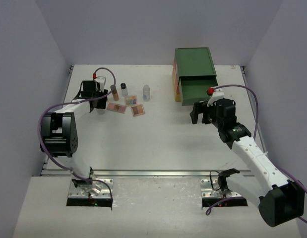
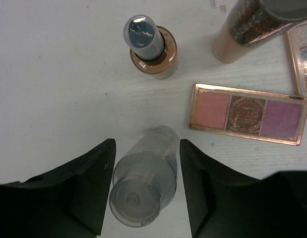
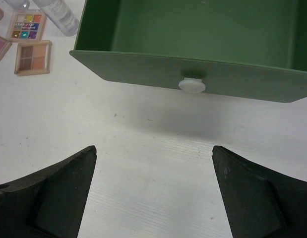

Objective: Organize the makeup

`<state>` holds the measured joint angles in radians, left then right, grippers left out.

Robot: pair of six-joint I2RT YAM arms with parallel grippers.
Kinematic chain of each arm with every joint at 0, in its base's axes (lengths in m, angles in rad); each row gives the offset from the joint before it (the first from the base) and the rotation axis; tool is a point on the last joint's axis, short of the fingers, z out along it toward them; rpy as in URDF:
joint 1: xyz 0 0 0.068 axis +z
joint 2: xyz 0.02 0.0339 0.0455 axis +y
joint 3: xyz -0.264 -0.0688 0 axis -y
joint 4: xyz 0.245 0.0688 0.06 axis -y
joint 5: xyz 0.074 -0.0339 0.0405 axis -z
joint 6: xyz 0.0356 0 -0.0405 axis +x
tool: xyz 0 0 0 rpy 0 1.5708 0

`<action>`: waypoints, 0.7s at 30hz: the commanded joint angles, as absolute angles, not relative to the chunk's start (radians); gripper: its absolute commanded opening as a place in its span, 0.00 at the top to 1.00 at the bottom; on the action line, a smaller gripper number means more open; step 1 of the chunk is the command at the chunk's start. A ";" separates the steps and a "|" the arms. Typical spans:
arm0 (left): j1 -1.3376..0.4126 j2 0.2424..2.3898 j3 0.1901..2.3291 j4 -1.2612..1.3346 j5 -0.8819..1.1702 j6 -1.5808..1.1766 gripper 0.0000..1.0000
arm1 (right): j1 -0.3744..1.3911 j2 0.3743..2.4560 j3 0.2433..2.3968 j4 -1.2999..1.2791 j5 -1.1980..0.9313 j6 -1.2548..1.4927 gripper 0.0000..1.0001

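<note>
Left end effector (image 2: 147, 144) brackets a clear bottle (image 2: 143, 186), grip unclear; right end effector (image 3: 153, 148) gapes before open green drawer (image 3: 193, 74); palette (image 2: 248, 114) writing illegible.

We see a clear, glossy, plastic-looking bottle (image 2: 143, 191) on the matt white table (image 2: 54, 99), which is faintly grained. At two o'clock from it, the palette (image 2: 249, 120) has a shiny rose-gold metallic rim. The drawer (image 3: 193, 74) is smooth, matt green; its knob (image 3: 191, 85) is smooth white.
</note>
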<state>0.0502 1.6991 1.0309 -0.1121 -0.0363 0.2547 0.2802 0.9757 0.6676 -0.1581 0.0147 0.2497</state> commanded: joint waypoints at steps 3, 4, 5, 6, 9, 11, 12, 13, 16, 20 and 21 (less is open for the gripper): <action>0.055 1.667 1.054 -0.122 -0.058 0.236 0.81 | 0.282 0.953 0.672 -0.128 0.004 0.237 0.01; 0.055 1.657 1.054 -0.128 -0.054 0.235 0.92 | 0.282 0.951 0.674 -0.129 -0.002 0.235 0.01; 0.054 1.646 1.057 -0.138 -0.048 0.235 0.99 | 0.282 0.947 0.675 -0.129 -0.021 0.229 0.01; 0.054 1.629 1.058 -0.153 -0.040 0.237 1.00 | 0.282 0.940 0.676 -0.129 -0.040 0.222 0.01; 0.055 1.556 1.055 -0.206 0.009 0.249 1.00 | 0.286 0.913 0.674 -0.112 -0.103 0.192 0.02; 0.055 1.463 1.050 -0.269 0.096 0.264 1.00 | 0.305 0.887 0.671 -0.083 -0.234 0.155 0.03; 0.055 1.414 1.050 -0.302 0.151 0.274 1.00 | 0.325 0.880 0.676 -0.072 -0.268 0.131 0.03; 0.054 1.364 1.052 -0.335 0.209 0.284 1.00 | 0.348 0.874 0.683 -0.061 -0.296 0.106 0.03; 0.054 1.207 1.072 -0.433 0.408 0.304 1.00 | 0.489 0.887 0.718 -0.050 -0.318 -0.023 0.05; 0.054 1.091 1.120 -0.514 0.572 0.304 1.00 | 0.740 0.962 0.816 -0.040 -0.175 -0.212 0.05; 0.054 1.068 1.132 -0.541 0.610 0.304 1.00 | 0.810 1.008 0.849 -0.027 -0.134 -0.273 0.05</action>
